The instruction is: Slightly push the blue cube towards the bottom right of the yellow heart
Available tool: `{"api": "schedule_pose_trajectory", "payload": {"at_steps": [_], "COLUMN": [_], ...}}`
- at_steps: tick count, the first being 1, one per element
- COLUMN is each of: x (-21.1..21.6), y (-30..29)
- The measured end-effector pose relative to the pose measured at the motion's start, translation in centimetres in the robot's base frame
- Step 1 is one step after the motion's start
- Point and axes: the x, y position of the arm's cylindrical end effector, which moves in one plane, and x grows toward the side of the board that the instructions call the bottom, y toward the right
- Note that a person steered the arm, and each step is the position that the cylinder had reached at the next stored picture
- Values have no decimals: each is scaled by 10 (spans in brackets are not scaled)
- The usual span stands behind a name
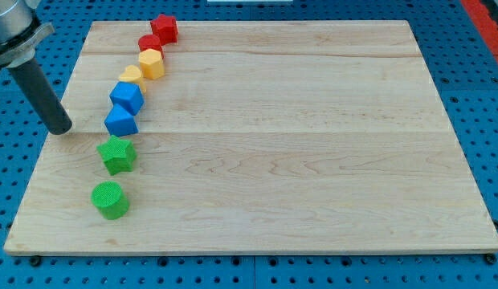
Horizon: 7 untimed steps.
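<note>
Over by the left edge of the tabletop (313,160), my tip (61,129) sat clear of every block. No claw on this rig, just a bare rod, so nothing was clenched or released. The blue cube (127,96) was up and to the view's right of it, snug under the yellow heart (130,76), with another blue block (120,121) just below. I'd guess a short rightward nudge was needed.

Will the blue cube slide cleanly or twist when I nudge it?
The blue cube probably slides rather than rolls: flat faces on smooth wood. It likely twists or drags neighbours, since the yellow heart and the other blue block sit against it. My tip is left of them.
</note>
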Motion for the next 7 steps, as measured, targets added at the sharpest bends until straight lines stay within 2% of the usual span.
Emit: {"api": "schedule_pose_trajectory", "payload": {"at_steps": [1,2,5,6,7], "x": [-26,-48,-46,-46,-66], "y": [2,38,77,47,32]}}
